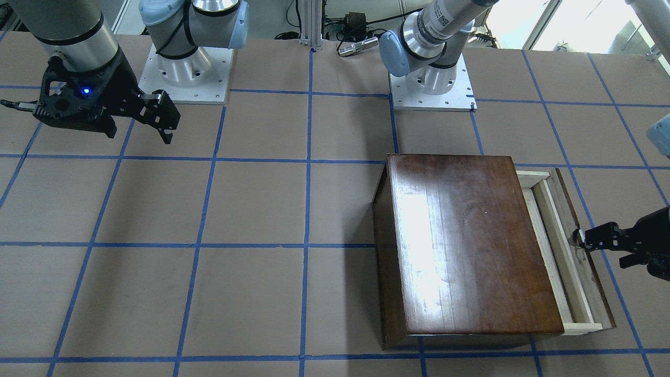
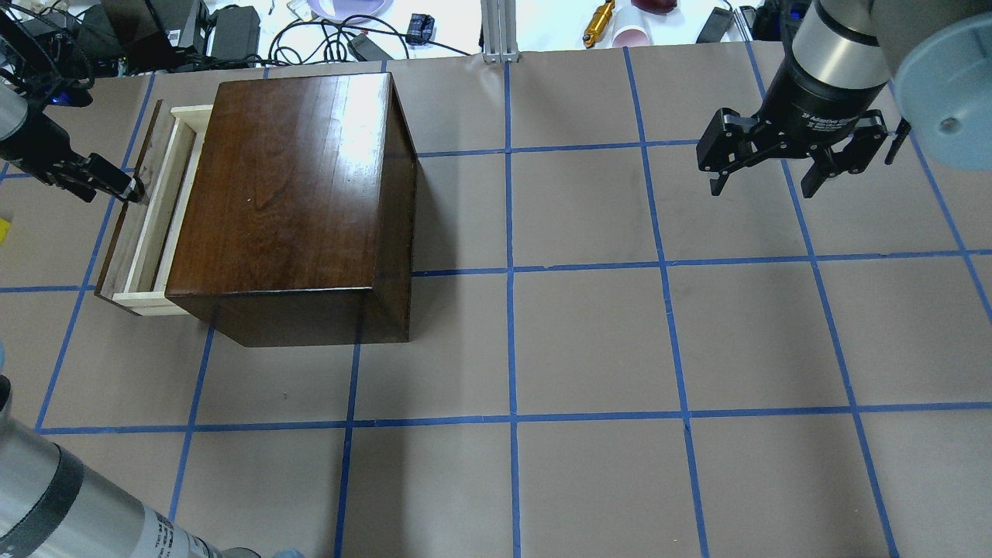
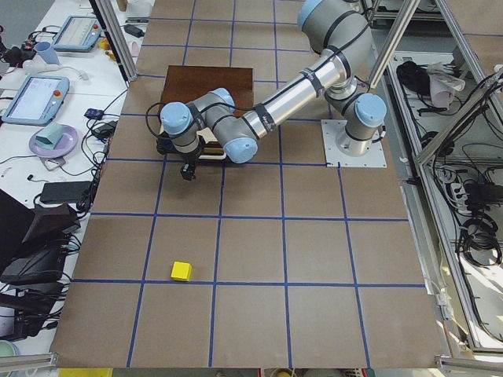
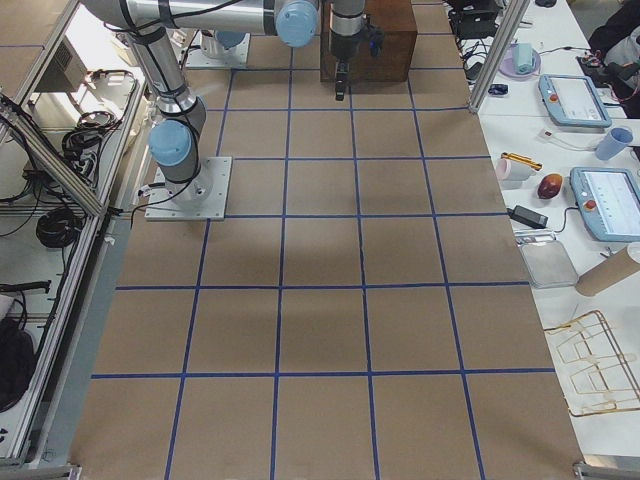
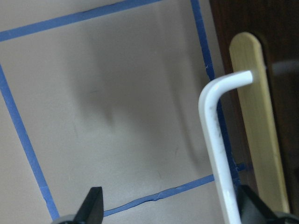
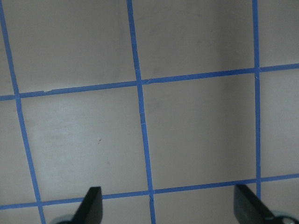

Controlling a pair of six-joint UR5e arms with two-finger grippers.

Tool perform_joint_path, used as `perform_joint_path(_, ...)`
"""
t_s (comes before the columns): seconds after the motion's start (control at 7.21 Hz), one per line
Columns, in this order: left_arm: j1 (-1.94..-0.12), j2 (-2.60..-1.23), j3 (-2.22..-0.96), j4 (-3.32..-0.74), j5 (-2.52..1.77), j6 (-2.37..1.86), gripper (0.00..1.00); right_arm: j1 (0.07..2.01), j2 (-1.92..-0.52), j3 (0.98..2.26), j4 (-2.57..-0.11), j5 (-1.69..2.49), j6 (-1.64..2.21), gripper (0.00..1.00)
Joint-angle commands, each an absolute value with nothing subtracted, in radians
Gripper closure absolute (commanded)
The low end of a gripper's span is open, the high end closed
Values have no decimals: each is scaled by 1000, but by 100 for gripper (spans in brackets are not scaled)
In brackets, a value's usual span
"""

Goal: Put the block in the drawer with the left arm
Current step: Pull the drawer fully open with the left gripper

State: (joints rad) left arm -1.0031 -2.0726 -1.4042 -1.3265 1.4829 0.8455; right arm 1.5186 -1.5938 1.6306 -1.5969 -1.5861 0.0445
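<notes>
The yellow block (image 3: 181,271) lies on the table, far from the box, toward the near end in the exterior left view; a sliver of it shows at the overhead view's left edge (image 2: 2,229). The drawer (image 2: 147,209) (image 1: 562,251) is pulled partly out of the dark-brown box (image 2: 287,186) (image 1: 471,246). My left gripper (image 2: 136,190) (image 1: 578,238) (image 5: 170,210) is open at the drawer front. The white pull (image 5: 215,140) stands between its fingers, close to one. My right gripper (image 2: 767,182) (image 1: 138,135) (image 6: 168,210) is open and empty, hovering far from the box.
The table is brown paper with a blue tape grid. The arm bases (image 1: 186,73) (image 1: 432,86) stand at the robot's side. Cables, tablets and cups lie on a side bench beyond the table (image 3: 47,94).
</notes>
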Motion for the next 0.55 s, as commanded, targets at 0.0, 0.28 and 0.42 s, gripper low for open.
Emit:
perform_joint_path(0.0,-1002,-2080,-1391,-1327,1489,862,0,1519,-1594,1631,-1597,-1586,44,0)
perform_joint_path(0.28,-996,-2082,-1390,-1325,1491,871,0,1519,-1594,1631,-1597,-1586,44,0)
perform_joint_path(0.42,-980,-2085,-1390,-1325,1490,885,0,1519,-1594,1631,-1597,-1586,44,0)
